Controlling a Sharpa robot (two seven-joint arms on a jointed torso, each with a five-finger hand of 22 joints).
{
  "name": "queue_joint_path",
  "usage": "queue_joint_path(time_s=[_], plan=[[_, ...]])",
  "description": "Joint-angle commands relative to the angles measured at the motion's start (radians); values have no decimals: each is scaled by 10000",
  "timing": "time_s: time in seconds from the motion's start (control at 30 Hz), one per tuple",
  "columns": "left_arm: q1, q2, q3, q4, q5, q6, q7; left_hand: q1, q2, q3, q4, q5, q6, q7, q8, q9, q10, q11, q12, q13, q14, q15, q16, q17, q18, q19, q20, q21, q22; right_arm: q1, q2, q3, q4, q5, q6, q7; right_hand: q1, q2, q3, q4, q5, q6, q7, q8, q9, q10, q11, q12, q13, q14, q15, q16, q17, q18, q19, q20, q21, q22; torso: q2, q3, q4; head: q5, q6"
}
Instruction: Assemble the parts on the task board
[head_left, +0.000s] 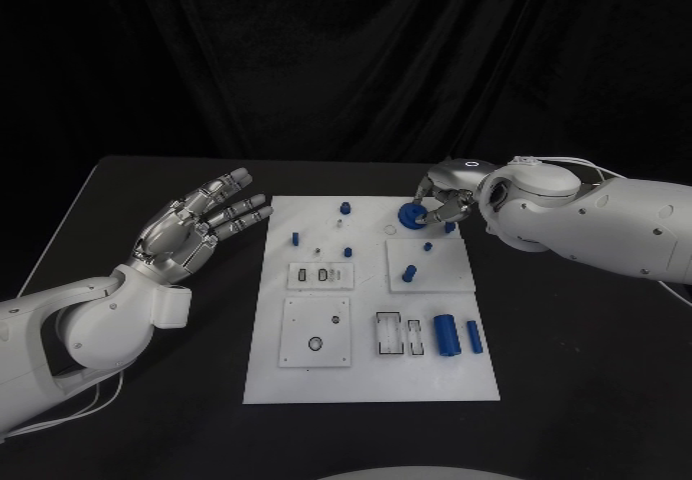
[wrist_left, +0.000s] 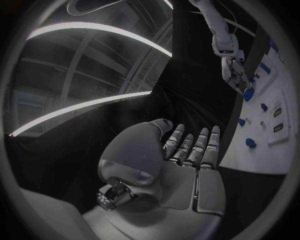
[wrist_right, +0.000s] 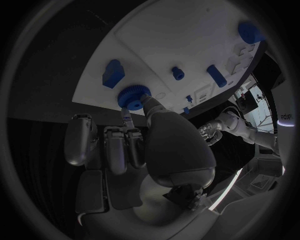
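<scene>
Nearest the camera, the front of the white task board (head_left: 372, 385) lies on the black surface (head_left: 577, 400), with a blue cylinder (head_left: 447, 335) and a thinner blue bar (head_left: 475, 337) lying side by side on its right part, beside 2 narrow slots. Mid-board, a short blue peg (head_left: 408, 272) sits on a raised square plate, and a small blue piece (head_left: 297, 239) stands near the left edge. To the left of the board, my left hand (head_left: 202, 225) hovers above the surface, palm toward the board, fingers (wrist_left: 199, 145) spread and straight, holding nothing. At the far right corner, my right hand (head_left: 447, 205) pinches a blue toothed wheel (wrist_right: 132, 95) between the thumb and other fingers (wrist_right: 128, 145), low over the board; whether it already touches the board I cannot tell. A blue block (wrist_right: 113, 73) lies just beside it. I judge the wheel to be light, rigid plastic, its teeth giving good purchase at the rim but little forgiveness if tilted; holding it by opposite edges of the rim, keeping its face level, looks the surest way to seat it. Beyond, a small blue peg (head_left: 346, 208) stands near the far edge.
</scene>
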Motion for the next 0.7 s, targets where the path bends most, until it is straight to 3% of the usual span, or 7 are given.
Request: queue_joint_path(time_s=[0.03,0.13,0.23,0.37,0.5,0.53,0.7], plan=[[-12,16,7,2,29,199,540,-84,17,86,-1,40,-32,17,32,10,2,85,33,16,87,-6,69,8,-165,85,8,44,-10,-88,52,3,-80,-149,-64,-18,166,15,80,-121,298,131,-5,53,54,1058,-94,26,2631,1031,-83,25,2630,-33,-56,-44,-87,1383,0,6,-8,15,-25],[-13,8,7,4,29,203,521,-84,17,86,-1,40,-32,17,32,10,2,85,33,16,87,-6,69,8,-165,85,8,44,-10,-162,110,4,-151,-177,-113,16,211,15,175,-181,723,214,-19,70,114,1058,-106,26,2631,1031,-96,25,2630,-26,-73,-55,-123,1382,1,6,-13,25,-26],[-14,4,7,2,29,204,502,-84,17,86,-1,40,-32,17,32,10,2,85,33,16,87,-6,69,8,-165,85,8,44,-10,-226,172,4,-213,-190,-179,52,196,-31,402,-239,1794,516,-65,181,297,1058,-142,26,2631,1031,-124,25,2630,-19,-89,-84,-175,1395,-2,4,-18,50,-43],[-16,4,7,-6,29,211,479,-84,17,86,-1,40,-32,17,32,10,2,85,33,16,87,-6,69,8,-165,85,8,44,-10,-294,241,5,-262,-300,-298,79,126,-100,621,-274,2442,838,-131,326,530,1058,-211,26,2631,1031,-167,25,2630,-12,-93,-130,-212,1414,0,5,-12,56,-55],[-17,3,7,-6,29,221,448,-93,19,97,-1,39,-43,23,28,8,3,95,35,15,87,-6,74,8,-166,84,9,43,-11,-354,279,5,-262,-605,-489,23,53,-166,750,-325,2749,1112,-265,499,795,1058,-318,26,2631,1031,-261,25,2630,-12,-82,-197,-225,1439,3,4,3,42,-58],[-17,2,7,-7,29,223,441,-93,19,97,-1,39,-43,23,28,8,3,95,35,15,87,-6,74,8,-166,84,9,43,-11,-363,278,5,-254,-651,-522,12,-24,-208,781,-351,2967,1355,-368,684,1028,1058,-407,26,2631,1031,-327,25,2630,-9,-73,-260,-234,1453,1,3,4,41,-58],[-19,-8,7,-19,29,225,404,-93,19,97,-1,39,-43,23,28,8,3,95,35,15,87,-6,74,8,-166,84,9,43,-11,-387,167,5,-75,-790,-733,-37,-185,-291,924,-410,3594,1401,-452,853,1497,1058,-491,26,2631,1031,-432,25,2630,-22,-39,-364,-238,1494,-1,0,1,80,-43]])
